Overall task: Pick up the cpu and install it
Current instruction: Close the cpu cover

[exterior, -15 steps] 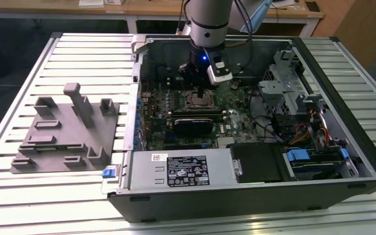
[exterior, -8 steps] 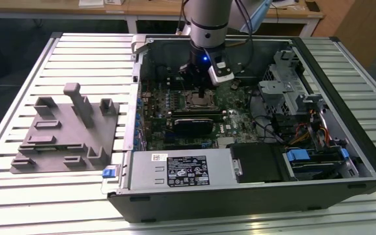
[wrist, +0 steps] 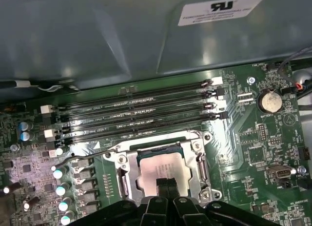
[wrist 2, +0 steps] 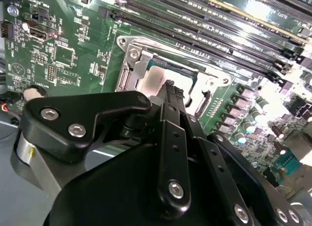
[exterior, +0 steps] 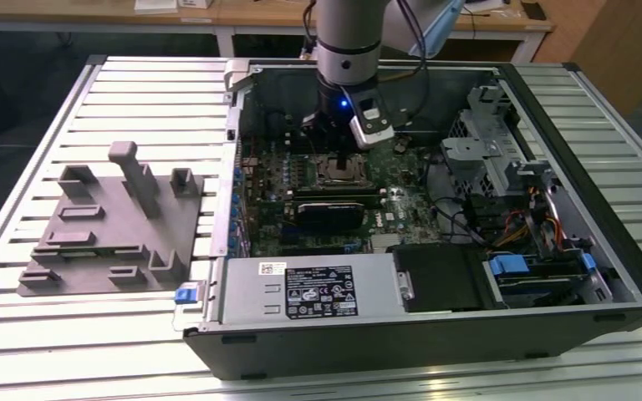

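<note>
The cpu (wrist: 155, 171), a flat square chip with a pale silvery top, lies flat inside the motherboard socket frame (wrist: 195, 160). It also shows in the second wrist view as the cpu (wrist 2: 152, 82), partly covered by the black fingers. My gripper (wrist: 166, 184) stands directly over the chip, its two fingertips pressed together at or just above the chip's top, with nothing held between them. In the exterior view the gripper (exterior: 343, 149) hangs inside the open computer case, right above the socket (exterior: 341, 172).
Several memory slots (wrist: 141, 113) run beside the socket, and its wire lever (wrist: 83, 158) lies along one side. A coin battery (wrist: 269, 101) sits further off. The case walls, the drive cage (exterior: 500, 159) and the power supply (exterior: 310, 288) hem the arm in. A grey fixture plate (exterior: 109, 221) rests outside the case.
</note>
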{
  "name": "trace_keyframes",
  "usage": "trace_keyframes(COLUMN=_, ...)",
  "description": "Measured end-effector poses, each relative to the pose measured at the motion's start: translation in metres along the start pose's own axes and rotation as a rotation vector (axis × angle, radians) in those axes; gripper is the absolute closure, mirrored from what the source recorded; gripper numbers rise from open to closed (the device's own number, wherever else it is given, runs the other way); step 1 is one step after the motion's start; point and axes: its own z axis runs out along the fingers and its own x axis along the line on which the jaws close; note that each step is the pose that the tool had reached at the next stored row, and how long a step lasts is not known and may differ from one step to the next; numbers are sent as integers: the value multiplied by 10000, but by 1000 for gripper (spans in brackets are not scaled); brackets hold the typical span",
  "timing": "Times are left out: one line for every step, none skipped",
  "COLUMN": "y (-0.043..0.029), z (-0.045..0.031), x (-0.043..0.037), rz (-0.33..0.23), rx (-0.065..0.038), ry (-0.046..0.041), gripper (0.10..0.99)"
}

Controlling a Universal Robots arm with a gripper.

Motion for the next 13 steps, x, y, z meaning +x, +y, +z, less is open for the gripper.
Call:
trace_keyframes(y=-1, z=1, x=2, rz=-2, rx=1, ry=1, gripper=980)
trace_keyframes(y=-2, z=4, x=5, rz=-2, rx=0, ry=0, gripper=980)
trace_keyframes(y=-3, z=6, x=11, rz=-3, rx=0, ry=1, gripper=980)
trace_keyframes(y=-5, z=8, x=19, rz=-3, rx=1, ry=1, gripper=980)
trace_keyframes(y=-6, z=9, x=29, rz=-2, rx=0, ry=0, gripper=980)
trace_keyframes(y=-8, z=10, x=40, rz=-3, rx=-1, ry=0, gripper=980)
trace_keyframes(y=-10, z=12, x=49, rz=-2, rx=-2, ry=-1, gripper=980)
trace_keyframes(y=-11, z=12, x=55, rz=-2, rx=-1, ry=0, gripper=980)
trace_keyframes(y=-12, z=13, x=59, rz=-3, rx=-1, ry=0, gripper=980)
trace_keyframes(y=-13, z=14, x=61, rz=-3, rx=1, ry=1, gripper=980)
trace_keyframes(y=-14, z=15, x=67, rz=-3, rx=0, ry=0, gripper=980)
trace_keyframes(y=-16, z=16, x=79, rz=-4, rx=-1, ry=1, gripper=980)
trace_keyframes(y=-18, z=17, x=91, rz=-3, rx=-1, ry=0, gripper=980)
